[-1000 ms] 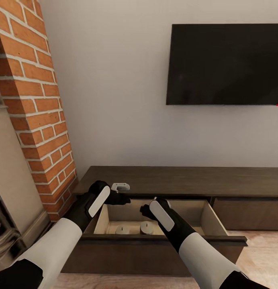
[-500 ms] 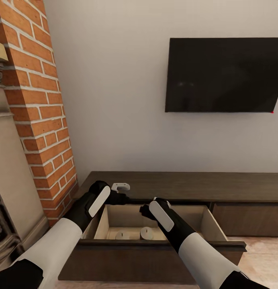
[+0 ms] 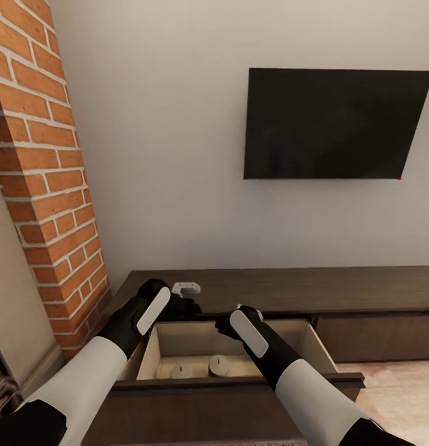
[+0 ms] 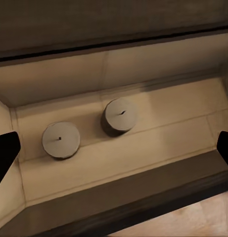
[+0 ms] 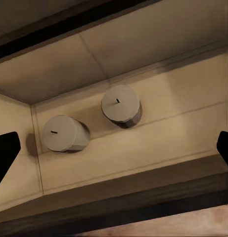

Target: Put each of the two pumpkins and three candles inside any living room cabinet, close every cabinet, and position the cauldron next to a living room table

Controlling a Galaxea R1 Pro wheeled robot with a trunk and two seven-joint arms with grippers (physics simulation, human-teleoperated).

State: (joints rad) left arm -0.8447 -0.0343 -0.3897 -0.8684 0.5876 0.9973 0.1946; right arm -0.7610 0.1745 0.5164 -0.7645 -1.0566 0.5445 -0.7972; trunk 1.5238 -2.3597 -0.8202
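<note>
The long dark brown cabinet (image 3: 301, 288) runs along the wall, and its left drawer (image 3: 208, 385) is pulled out. Two grey candles stand upright on the pale drawer floor, side by side and apart: one candle (image 3: 181, 370) (image 4: 61, 139) (image 5: 64, 133) and a second candle (image 3: 219, 365) (image 4: 120, 115) (image 5: 121, 103). My left gripper (image 3: 188, 305) (image 4: 114, 150) hovers over the drawer's back left corner, open and holding nothing. My right gripper (image 3: 224, 325) (image 5: 114, 150) hangs above the drawer's middle, open too, its dark fingertips (image 5: 5, 153) spread wide above the candles.
A black TV (image 3: 329, 124) hangs on the white wall above the cabinet. A red brick column (image 3: 41, 186) stands close on the left, beside the cabinet's end. A shut drawer front (image 3: 375, 334) lies to the right, with pale wood floor (image 3: 400, 396) before it.
The whole picture has shifted, so the camera has moved; the TV now sits lower and further left in view. Both arms hold the same pose over the open drawer. The candles have not moved.
</note>
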